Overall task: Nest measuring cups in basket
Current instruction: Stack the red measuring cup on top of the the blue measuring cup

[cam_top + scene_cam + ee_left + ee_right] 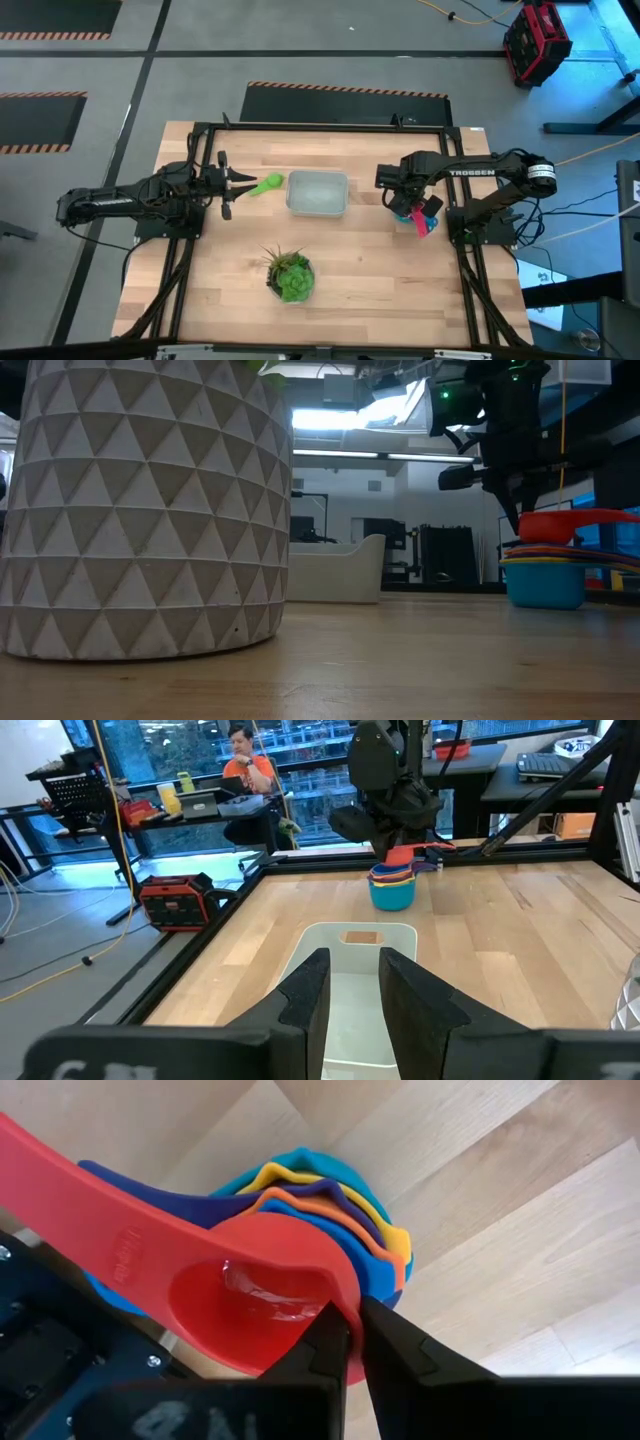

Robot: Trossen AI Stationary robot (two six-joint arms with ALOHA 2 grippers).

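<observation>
One plant pot (145, 510), one basket (317, 193), one nested cup stack (545, 565).

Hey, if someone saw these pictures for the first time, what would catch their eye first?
Probably the bright stack of measuring cups at the table's right side, with the right gripper pinching the rim of the red top cup. Next, the empty left gripper near a green cup just left of the basket, and the potted plant nearer the front edge.
</observation>
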